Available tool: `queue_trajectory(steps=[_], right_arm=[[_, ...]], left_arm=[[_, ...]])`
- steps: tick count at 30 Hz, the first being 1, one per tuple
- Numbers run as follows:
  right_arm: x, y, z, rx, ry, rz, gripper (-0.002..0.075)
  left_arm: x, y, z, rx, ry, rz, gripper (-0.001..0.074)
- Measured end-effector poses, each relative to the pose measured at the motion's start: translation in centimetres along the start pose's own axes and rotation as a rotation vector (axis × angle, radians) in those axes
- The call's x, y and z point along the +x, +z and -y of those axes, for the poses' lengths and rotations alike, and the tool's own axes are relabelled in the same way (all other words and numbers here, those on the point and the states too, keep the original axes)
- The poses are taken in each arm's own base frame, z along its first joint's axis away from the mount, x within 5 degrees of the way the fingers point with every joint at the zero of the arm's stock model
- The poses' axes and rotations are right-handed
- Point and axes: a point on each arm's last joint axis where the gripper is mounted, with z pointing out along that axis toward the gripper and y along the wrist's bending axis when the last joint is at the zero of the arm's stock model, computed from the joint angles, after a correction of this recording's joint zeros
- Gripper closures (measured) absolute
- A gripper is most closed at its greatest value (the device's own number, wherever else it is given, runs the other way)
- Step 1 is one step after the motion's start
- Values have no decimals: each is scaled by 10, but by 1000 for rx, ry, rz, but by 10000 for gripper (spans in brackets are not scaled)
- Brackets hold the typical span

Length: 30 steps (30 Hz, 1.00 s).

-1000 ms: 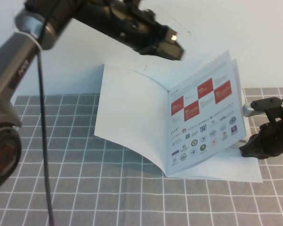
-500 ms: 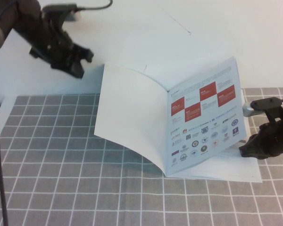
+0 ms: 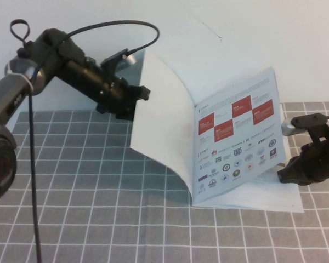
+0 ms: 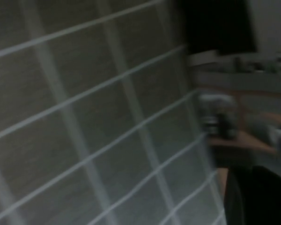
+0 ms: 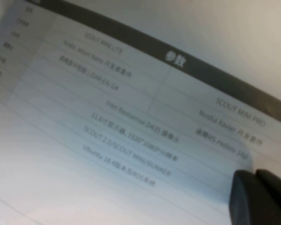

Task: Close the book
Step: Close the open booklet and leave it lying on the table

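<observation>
The book lies open on the checked cloth, in the middle and a bit to the right in the high view. Its fold runs from the near side to the far side of the table. One big white page stands up on the left of the fold. A page with red squares and little logos stands tilted on the right of the fold, and more pages lie flat under it. The left gripper is right at the outer edge of the white page, on its left side. I cannot tell if it is open or closed. The right gripper sits low at the right edge of the book, by the flat pages. I cannot tell if it is open or closed either. The left gripper is the nearer one to the raised page, so I think the page must go to the right, over the fold, to shut the book. There is one book, one cloth and two grippers.

The left wrist view is blurry. It shows the checked cloth and, on the right, other things I cannot make out.

The right wrist view shows a printed page with a table of words, very close. A dark bit of the right gripper is in the corner, just beside the page.
</observation>
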Motion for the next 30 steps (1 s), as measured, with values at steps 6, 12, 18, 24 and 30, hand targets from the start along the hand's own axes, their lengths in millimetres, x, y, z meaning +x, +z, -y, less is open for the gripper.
queue_trajectory(steps=[6, 12, 18, 24, 30], right_arm=[[0, -1, -3, -33, 3, -13, 729], [-4, -29, -23, -96, -48, -6, 729], [-32, -100, -43, -24, -164, 184, 729], [-43, -152, -61, 12, -225, 322, 729], [-39, -161, -69, -27, -243, 304, 729]], left_arm=[[1, 19, 37, 74, 62, -20, 736], [8, 43, 73, 131, 130, -60, 736], [13, 58, 97, 160, 168, -79, 736], [14, 72, 115, 164, 190, -42, 736], [19, 93, 122, 176, 196, -54, 736]])
